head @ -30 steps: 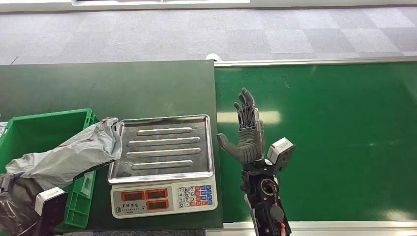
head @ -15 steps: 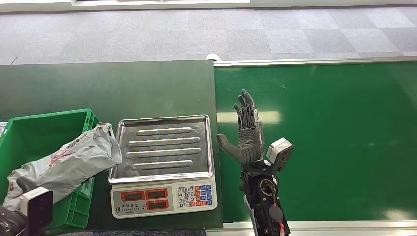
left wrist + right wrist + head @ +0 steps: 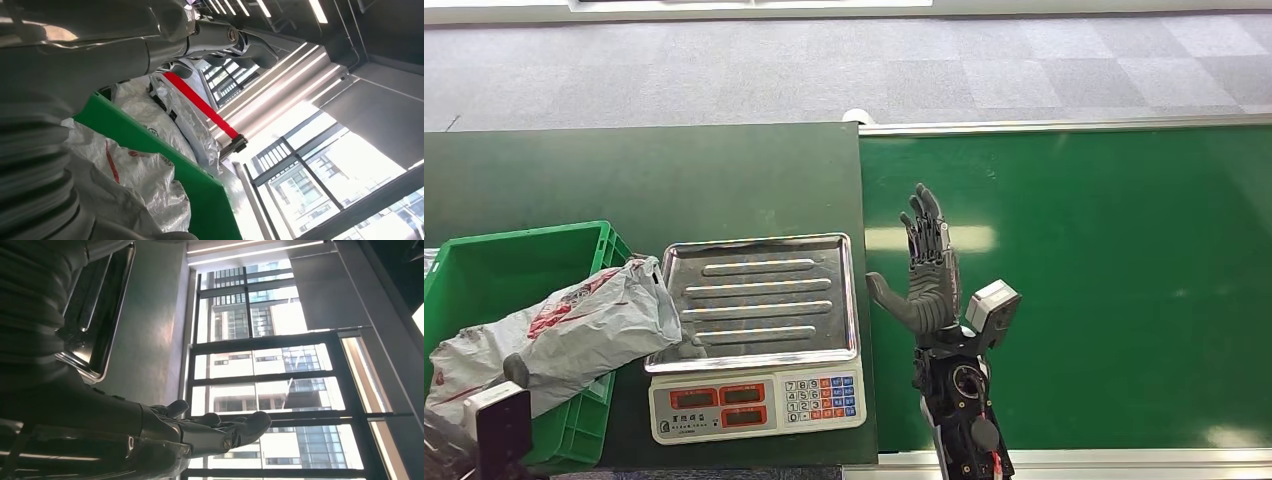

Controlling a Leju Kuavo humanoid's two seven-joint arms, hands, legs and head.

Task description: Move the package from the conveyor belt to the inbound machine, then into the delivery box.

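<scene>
Grey package (image 3: pixel 564 335) draped over green delivery box (image 3: pixel 519 250) rim, its 3 o'clock end touching the scale (image 3: pixel 759 330). Left hand (image 3: pixel 512 372) beneath package, grasp unclear. Right hand (image 3: pixel 927 270) spread wide, empty, over bare conveyor belt (image 3: pixel 1124 280).

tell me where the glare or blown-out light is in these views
Head view: a soft pale glare patch on the belt behind the right hand, sharp otherwise. Right wrist view: bright windows backlight the dark fingers. Left wrist view: the windows wash out white, and the bag is unevenly lit.

Left hand (image 3: pixel 464 440) – cut by frame edge, grip unclear.
</scene>
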